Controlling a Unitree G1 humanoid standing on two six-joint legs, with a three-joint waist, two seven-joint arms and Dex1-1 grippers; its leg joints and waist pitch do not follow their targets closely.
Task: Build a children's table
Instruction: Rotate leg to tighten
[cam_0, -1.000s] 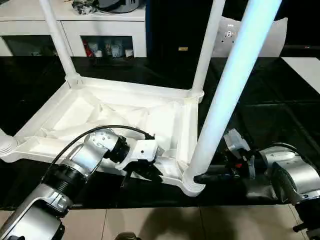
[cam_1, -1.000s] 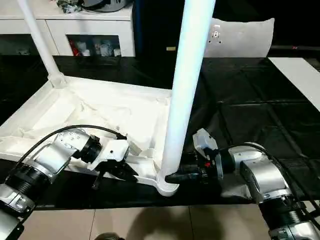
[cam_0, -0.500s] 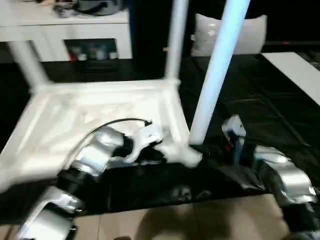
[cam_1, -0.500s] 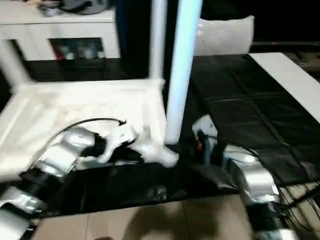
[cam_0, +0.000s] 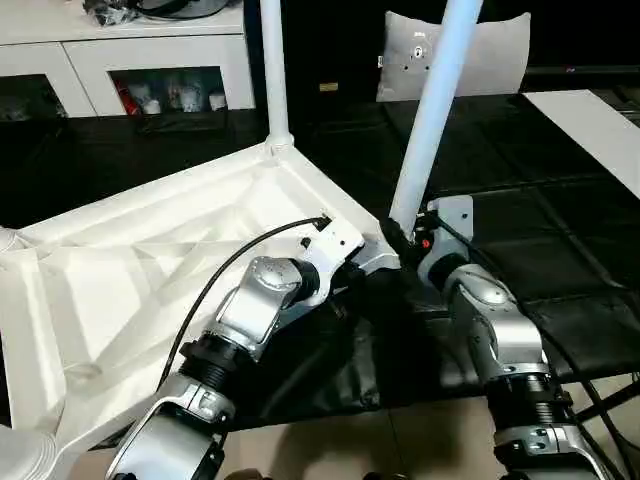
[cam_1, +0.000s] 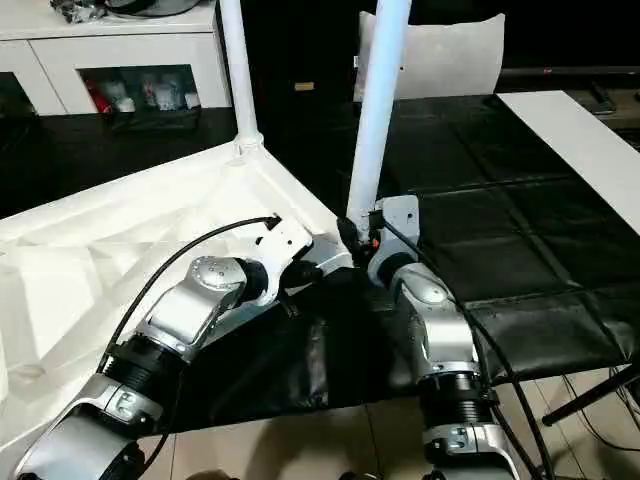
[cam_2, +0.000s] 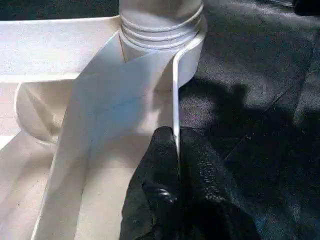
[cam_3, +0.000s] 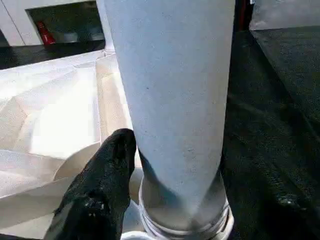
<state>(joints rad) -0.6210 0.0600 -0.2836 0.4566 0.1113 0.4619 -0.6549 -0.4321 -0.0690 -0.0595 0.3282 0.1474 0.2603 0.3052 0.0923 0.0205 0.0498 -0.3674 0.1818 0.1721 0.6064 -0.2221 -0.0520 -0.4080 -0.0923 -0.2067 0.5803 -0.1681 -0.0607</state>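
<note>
Left gripper (cam_2: 175, 145) pinched the top's (cam_0: 150, 290) rim; right gripper's (cam_3: 150, 165) jaws hugged the leg (cam_0: 430, 120), grip uncertain. Leg-seating step; next, firm twisting.

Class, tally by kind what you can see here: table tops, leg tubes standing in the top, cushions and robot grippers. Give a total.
top: 1
legs: 2
cushion: 1
grippers: 2
total: 6

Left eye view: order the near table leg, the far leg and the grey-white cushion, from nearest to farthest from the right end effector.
1. Near leg, right beside the right end effector.
2. Far leg, at the tabletop's farther corner.
3. Cushion, at the back.
</note>
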